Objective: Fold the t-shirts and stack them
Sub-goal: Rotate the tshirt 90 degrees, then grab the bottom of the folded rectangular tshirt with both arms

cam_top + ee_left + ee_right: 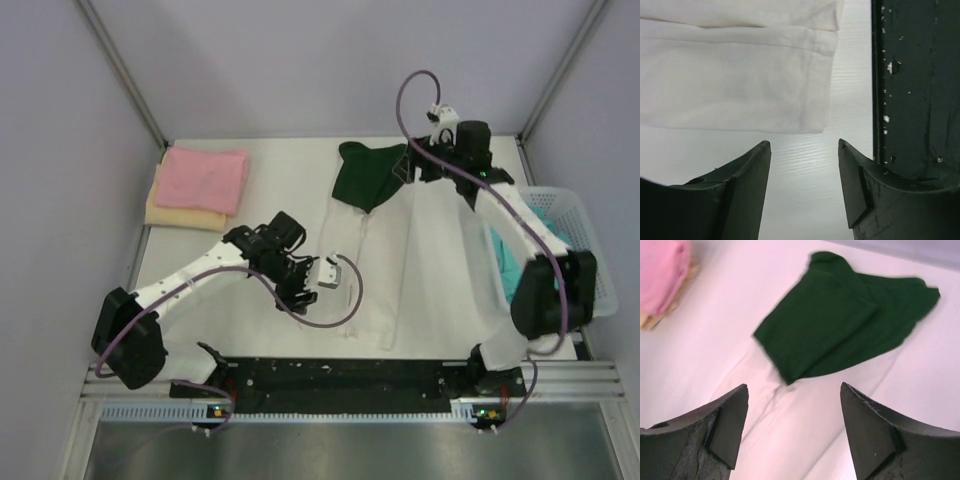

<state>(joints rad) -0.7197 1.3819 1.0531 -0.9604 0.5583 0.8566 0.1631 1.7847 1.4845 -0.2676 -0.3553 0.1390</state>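
Observation:
A white t-shirt [365, 270] lies folded into a long strip mid-table, its dark green sleeves [368, 172] folded over at the far end. It shows in the right wrist view [790, 430], the green part [840, 325] beyond my fingers. Its near hem shows in the left wrist view [735, 85]. My left gripper [322, 275] is open and empty at the shirt's near left edge. My right gripper [415, 168] is open and empty above the green end. A folded pink t-shirt [205, 178] lies on a pale yellow one [175, 213] at the far left. A teal t-shirt [510, 262] sits in the basket.
A white mesh basket [570, 215] stands at the table's right edge beside the right arm. A black base rail [350, 372] runs along the near edge, also in the left wrist view [915, 85]. Grey walls enclose the back and sides.

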